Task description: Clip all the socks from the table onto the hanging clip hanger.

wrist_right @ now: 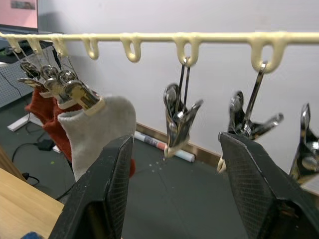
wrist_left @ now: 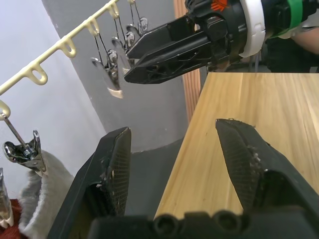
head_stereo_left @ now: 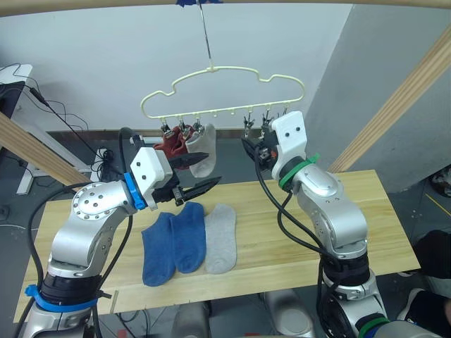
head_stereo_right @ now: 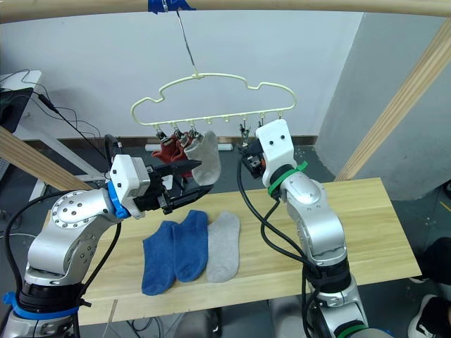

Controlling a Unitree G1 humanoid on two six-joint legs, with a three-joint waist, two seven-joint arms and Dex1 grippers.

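Hanging from a long hook under the wooden pole, the clip hanger [head_stereo_left: 224, 90] already carries a light grey sock [head_stereo_left: 202, 150] and rust red socks [head_stereo_left: 171, 146] on its left-hand clips. Three socks lie side by side on the bench [head_stereo_left: 366, 225]: two blue socks [head_stereo_left: 173, 240] and one grey sock [head_stereo_left: 221, 238], below and a little behind the left gripper's fingers.

The left gripper [wrist_left: 174, 164] has its fingers [wrist_left: 115, 159] apart with nothing between them; it sits above the bench, pointing toward the free clips, with the hung grey sock just to one side. The right gripper [wrist_right: 172, 189] is raised to the hanger's row, its fingers [wrist_right: 107, 184] also spread and empty, and a free metal clip [wrist_right: 178, 121] hangs straight ahead of the gap between them, with more clips [wrist_right: 249, 122] just beyond the far finger.

The risks from here seem to lie in the hanger's freedom to swing. If the right fingers press a clip off-centre, the thin wire frame will likely tilt or turn on its hook, and the clip may slip away. A swing could also shake the socks already hung. With both arms working close together near the same clips, the fingers could knock each other. No sock is held, so opening a clip now may be wasted.
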